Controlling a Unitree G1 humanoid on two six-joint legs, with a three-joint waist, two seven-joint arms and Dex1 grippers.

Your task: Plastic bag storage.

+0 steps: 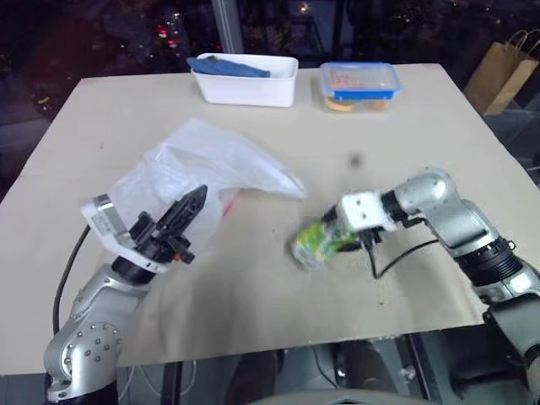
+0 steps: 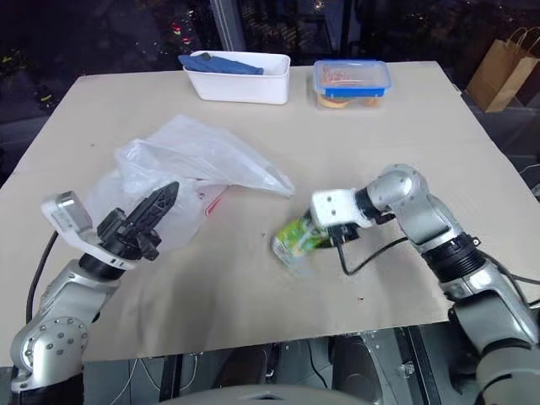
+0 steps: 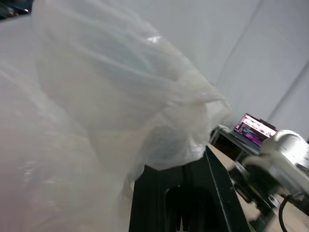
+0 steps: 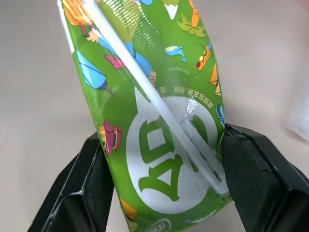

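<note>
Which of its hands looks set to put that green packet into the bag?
The right hand: it already grips the packet. The left hand is shut on the bag, holding it.

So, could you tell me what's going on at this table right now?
The robot is working on a plastic bag lying crumpled on the table. Its left hand is shut on the bag's near edge. Its right hand grips a green snack packet between both fingers, just above the table and to the right of the bag. A white tub and a blue-lidded box sit at the far edge.
</note>
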